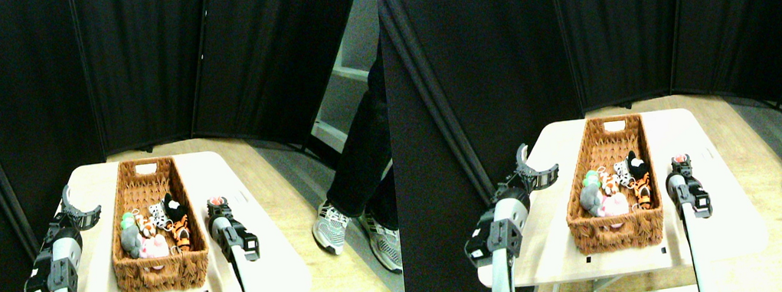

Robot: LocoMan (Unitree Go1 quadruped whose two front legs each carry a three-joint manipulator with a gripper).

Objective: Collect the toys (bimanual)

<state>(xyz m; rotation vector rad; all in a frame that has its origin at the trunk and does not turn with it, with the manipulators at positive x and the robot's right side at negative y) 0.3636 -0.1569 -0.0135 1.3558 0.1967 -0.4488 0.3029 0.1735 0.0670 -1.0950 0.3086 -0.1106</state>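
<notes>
While the toys (154, 229) lie heaped in the near half of the wicker basket (161, 272), which stands lengthwise in the middle of the table (261, 278), the left gripper (80, 208) is spread open near the left edge. The right gripper (216, 207), just right of the basket, is closed on a small red toy (216, 202). A person's shoes (353, 230) stand on the floor beyond the right edge.

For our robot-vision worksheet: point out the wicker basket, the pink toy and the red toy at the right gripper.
wicker basket (161, 272): stereo pair view, near front wall.
pink toy (154, 247): stereo pair view, its body, inside basket.
red toy (216, 203): stereo pair view, its top, at right gripper's tip.
</notes>
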